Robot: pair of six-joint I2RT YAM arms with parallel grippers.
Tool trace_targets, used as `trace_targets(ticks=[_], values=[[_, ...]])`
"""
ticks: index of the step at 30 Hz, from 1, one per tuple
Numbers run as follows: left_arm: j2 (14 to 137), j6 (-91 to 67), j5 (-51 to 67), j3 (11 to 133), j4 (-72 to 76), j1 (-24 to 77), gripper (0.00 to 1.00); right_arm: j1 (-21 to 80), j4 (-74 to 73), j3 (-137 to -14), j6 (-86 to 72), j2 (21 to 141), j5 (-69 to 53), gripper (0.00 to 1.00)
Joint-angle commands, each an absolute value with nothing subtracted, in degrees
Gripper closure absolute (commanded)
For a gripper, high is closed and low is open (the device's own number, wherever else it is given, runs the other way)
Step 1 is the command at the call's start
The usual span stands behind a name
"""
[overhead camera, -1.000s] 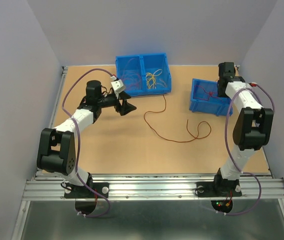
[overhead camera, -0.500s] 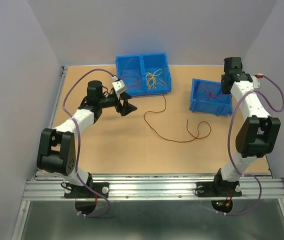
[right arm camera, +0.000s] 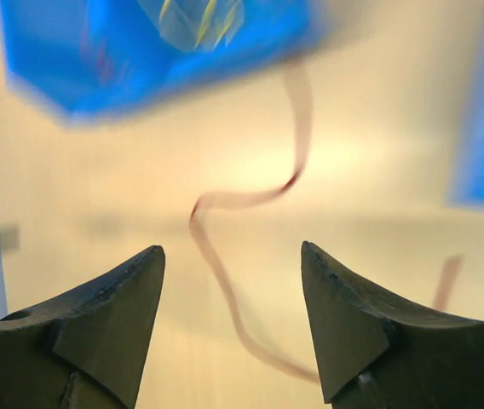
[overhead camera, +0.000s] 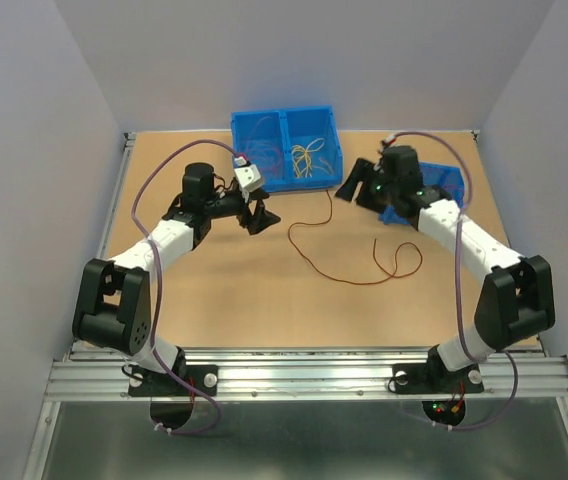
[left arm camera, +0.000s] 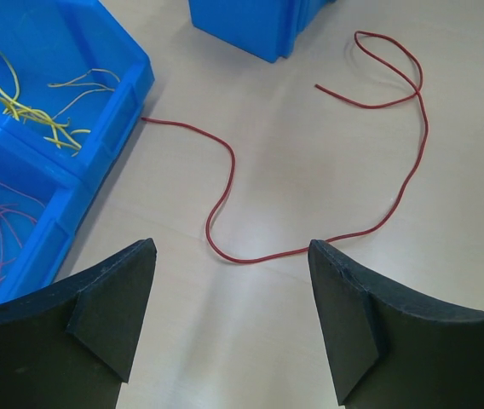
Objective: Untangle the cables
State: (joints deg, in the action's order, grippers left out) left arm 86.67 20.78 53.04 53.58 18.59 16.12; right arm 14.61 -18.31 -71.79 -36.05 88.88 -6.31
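Grippers both hang open, holding nothing. From above, the left gripper (overhead camera: pixel 257 215) sits by the double bin (overhead camera: pixel 309 181), its arm reaching forward. The right gripper (overhead camera: pixel 347 187) points left, its arm stretched in front of the small bin (overhead camera: pixel 446 182). Between them a red-brown cable (overhead camera: pixel 336 277) lies loose on the worktop (overhead camera: pixel 214 290).

The left wrist view shows the cable's bend just ahead of the spread fingers (left arm camera: pixel 114 298).

The right wrist view is smeared, with its fingers (right arm camera: pixel 106 315) apart above the cable.

Likely step: picking up this lone cable. That calls for lowering flat to the worktop and closing fully on the thin wire.
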Motion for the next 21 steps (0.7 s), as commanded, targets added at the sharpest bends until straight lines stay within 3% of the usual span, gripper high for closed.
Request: trace_targets(ticks=[1,5,8,11,21], values=[[83.85,21.97,51.60,53.17,19.34,16.61,0.16,21.44,-15.02,-64.88,-26.11,83.86,-3.90,0.28],[84.73,22.50,46.60,54.22,18.02,17.84,0.12,21.88,-18.02,-58.20,-29.08,77.28,9.28,0.25],[84.90,22.94,45.27,54.05,18.02,18.28,0.09,21.88,-18.28,-53.35,-33.83,71.73,18.71,0.00],[85.78,23.64,43.52,54.14,17.93,19.33,0.01,21.88,-17.84,-50.89,-34.01,68.30,20.91,0.00],[89.46,26.72,32.79,55.63,14.95,25.57,0.01,21.88,-18.19,-48.52,-32.87,73.04,27.60,0.00]])
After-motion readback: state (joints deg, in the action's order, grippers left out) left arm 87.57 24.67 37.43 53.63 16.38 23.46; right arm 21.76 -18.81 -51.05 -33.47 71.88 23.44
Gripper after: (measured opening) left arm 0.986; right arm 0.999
